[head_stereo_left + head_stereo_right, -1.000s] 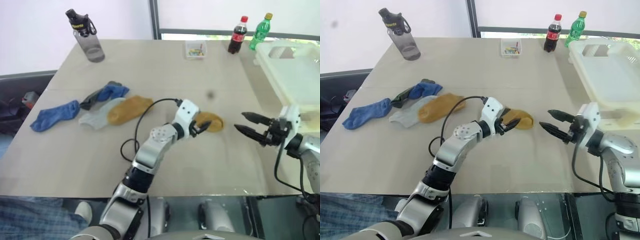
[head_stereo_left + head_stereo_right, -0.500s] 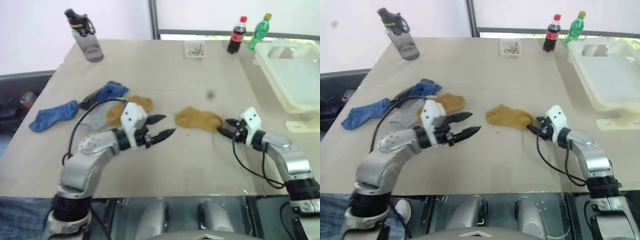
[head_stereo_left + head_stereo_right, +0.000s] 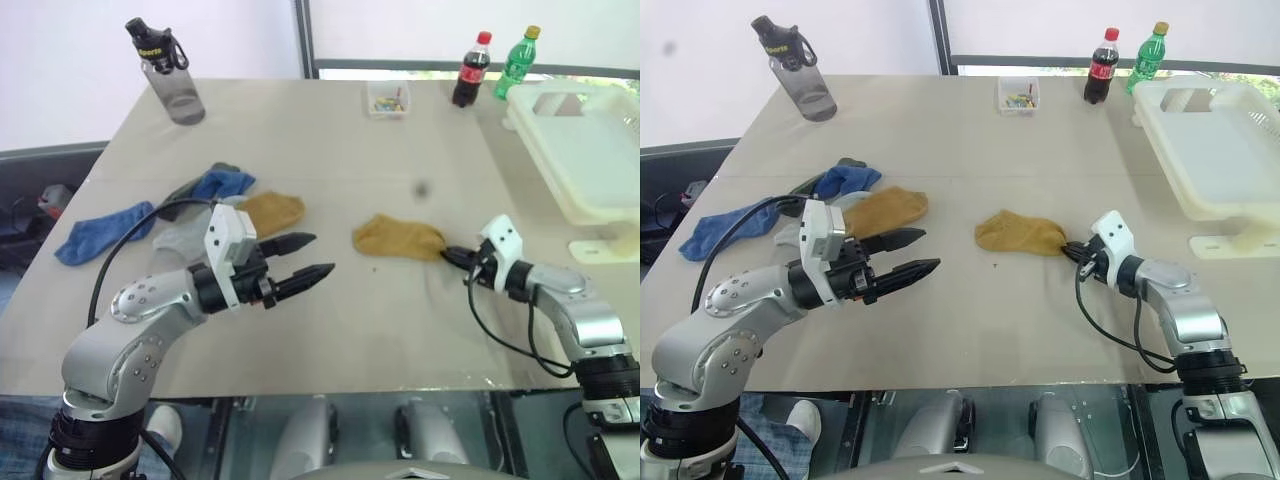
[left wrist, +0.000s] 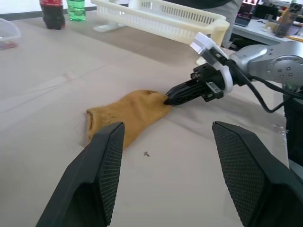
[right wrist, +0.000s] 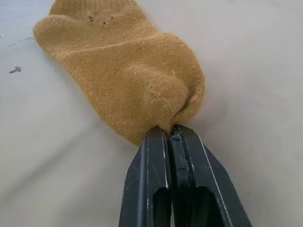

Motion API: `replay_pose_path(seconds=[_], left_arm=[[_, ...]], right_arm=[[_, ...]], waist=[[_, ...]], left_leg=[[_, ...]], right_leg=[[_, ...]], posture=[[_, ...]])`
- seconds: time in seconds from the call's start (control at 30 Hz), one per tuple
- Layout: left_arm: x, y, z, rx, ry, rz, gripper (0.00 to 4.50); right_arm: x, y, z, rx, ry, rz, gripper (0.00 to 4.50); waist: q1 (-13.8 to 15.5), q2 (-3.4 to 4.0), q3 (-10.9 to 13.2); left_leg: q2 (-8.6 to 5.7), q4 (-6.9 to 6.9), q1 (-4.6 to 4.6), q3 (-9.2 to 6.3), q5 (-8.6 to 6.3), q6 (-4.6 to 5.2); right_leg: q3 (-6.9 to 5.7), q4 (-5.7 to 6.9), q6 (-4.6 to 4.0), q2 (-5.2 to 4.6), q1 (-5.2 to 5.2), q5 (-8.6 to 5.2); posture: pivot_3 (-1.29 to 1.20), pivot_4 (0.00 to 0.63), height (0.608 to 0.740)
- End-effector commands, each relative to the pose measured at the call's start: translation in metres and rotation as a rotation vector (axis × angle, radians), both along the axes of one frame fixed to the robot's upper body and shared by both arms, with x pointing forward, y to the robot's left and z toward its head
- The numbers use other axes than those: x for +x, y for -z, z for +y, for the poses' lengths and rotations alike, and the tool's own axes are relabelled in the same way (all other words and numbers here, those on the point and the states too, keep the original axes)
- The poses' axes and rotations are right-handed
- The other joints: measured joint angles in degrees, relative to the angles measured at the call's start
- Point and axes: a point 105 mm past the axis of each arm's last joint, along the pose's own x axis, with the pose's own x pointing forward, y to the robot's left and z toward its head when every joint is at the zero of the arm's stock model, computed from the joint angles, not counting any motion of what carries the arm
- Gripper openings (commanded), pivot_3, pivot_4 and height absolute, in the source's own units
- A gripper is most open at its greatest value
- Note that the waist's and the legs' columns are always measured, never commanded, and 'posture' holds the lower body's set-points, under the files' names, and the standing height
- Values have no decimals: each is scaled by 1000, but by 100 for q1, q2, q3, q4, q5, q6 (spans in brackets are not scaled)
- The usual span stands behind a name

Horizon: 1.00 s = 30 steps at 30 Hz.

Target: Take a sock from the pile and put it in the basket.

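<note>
Black fingers (image 5: 156,161) of my right gripper (image 3: 1076,251) pinching toe end of mustard-yellow knit sock (image 3: 1018,233), lying flat on beige table (image 3: 1060,150), apart from sock pile (image 3: 830,205). Am gripping edge likely for clean lift toward cream-white plastic basket (image 3: 1230,165), far right. Left gripper (image 3: 908,252) hovering, fingers spread, empty. Right wrist view showing fabric bunching between fingers; head views not resolving that.

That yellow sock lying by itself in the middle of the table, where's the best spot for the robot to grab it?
Probably its rounded end nearest the basket, approached low from the robot's right. The yellow sock lies flat and limp, so a bunched edge is what thin fingers can pinch. The right gripper is shut on exactly that end; the left gripper hangs open, apart from it.
</note>
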Motion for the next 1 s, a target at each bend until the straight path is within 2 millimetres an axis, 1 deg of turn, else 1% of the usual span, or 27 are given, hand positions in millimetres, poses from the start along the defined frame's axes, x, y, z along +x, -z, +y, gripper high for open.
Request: replay_pose_path(seconds=[0.03,0.1,0.17,0.2,0.23,0.3,0.33,0.37,0.43,0.5,0.57,0.67,0.77,0.8,0.83,0.9,0.93,1.0], left_arm=[[-2,-9,-1,2,7,-56,3176],[-1,-8,0,9,2,-61,3176],[-1,-9,-1,4,0,-67,3176],[-2,-9,-2,2,3,-67,3176],[-2,-9,-3,1,6,-67,3176],[-3,-9,-4,-1,12,-65,3176],[-2,-8,-5,1,12,-67,3176],[-1,-8,-5,2,11,-68,3176],[1,-9,-6,1,9,-72,3176],[0,-8,-7,1,11,-72,3176],[-1,-7,-7,2,13,-71,3176],[-1,-7,-8,3,9,-70,3176],[-1,-6,-9,2,6,-70,3176],[-1,-6,-10,2,6,-70,3176],[-2,-6,-11,2,5,-70,3176],[-2,-5,-11,1,1,-68,3176],[-2,-5,-10,1,-1,-67,3176],[-3,-4,-10,-1,-6,-63,3176]], right_arm=[[-9,-24,-11,36,-52,-50,89],[-18,-36,-23,50,-63,-41,89],[-26,-59,-46,60,-57,-46,89],[-29,-76,-57,71,-58,-55,89],[-32,-88,-63,80,-60,-58,89],[-41,-119,-65,128,-117,-70,89],[-46,-131,-61,140,-157,-74,89],[-50,-140,-57,147,-192,-77,89],[-54,-151,-46,151,-242,-78,89],[-53,-152,-32,157,-267,-70,89],[-49,-144,-15,137,-278,-53,89],[-46,-132,15,145,-319,-42,89],[-38,-113,47,155,-327,-39,89],[-39,-102,56,133,-345,-31,89],[-40,-96,62,116,-359,-26,89],[-40,-84,75,103,-382,-19,645],[-42,-83,81,119,-397,-22,782],[-42,-89,94,192,-407,-37,1665]], waist=[[5,0,0],[10,1,1],[22,6,4],[25,7,5],[30,8,6],[23,8,7],[4,7,6],[-20,7,7],[-61,7,6],[-60,6,6],[-56,4,7],[-51,3,7],[-47,3,8],[-42,3,8],[-26,3,8],[-10,2,8],[-12,2,8],[-23,2,8]], left_leg=[[0,0,-1,0,0,0],[-1,0,-3,0,-4,7],[0,0,-3,-1,-7,12],[-1,0,-3,0,-7,13],[-1,0,-4,1,-8,14],[0,0,-2,0,-9,15],[2,0,-1,2,-9,16],[5,-2,2,2,-9,16],[12,-4,3,1,-9,16],[15,-4,3,1,-9,16],[13,-3,2,4,-9,16],[8,-2,-2,3,-9,16],[8,-2,-6,1,-9,15],[8,-2,-9,0,-9,15],[8,-2,-10,0,-8,14],[4,-1,-12,-2,-8,14],[3,-1,-12,-2,-8,13],[2,-1,-12,-2,-8,13]], right_leg=[[0,-1,0,0,0,0],[-1,-2,0,-2,0,0],[-1,-2,0,-2,0,0],[-1,-3,0,-4,0,0],[-1,-2,0,-6,0,0],[-2,-3,0,-6,2,0],[1,-2,0,-5,1,0],[1,-2,0,-1,1,0],[2,-2,-1,5,1,0],[3,-2,-1,10,1,0],[5,-2,-1,8,1,0],[4,-4,-1,2,0,0],[4,-2,-1,3,-4,0],[3,-1,-1,3,-7,0],[2,-2,-1,3,-7,0],[-1,-5,-1,0,-7,0],[-1,-5,0,-1,-7,0],[0,-6,-1,-1,-7,0]], posture=[[0,150,740],[0,150,740],[0,150,740],[0,150,740],[0,150,740],[0,150,740],[0,150,740],[0,150,740],[0,150,740],[0,150,740],[0,150,740],[0,150,740],[0,150,740],[0,150,740],[0,150,740],[0,150,740],[0,150,740],[0,150,740]])
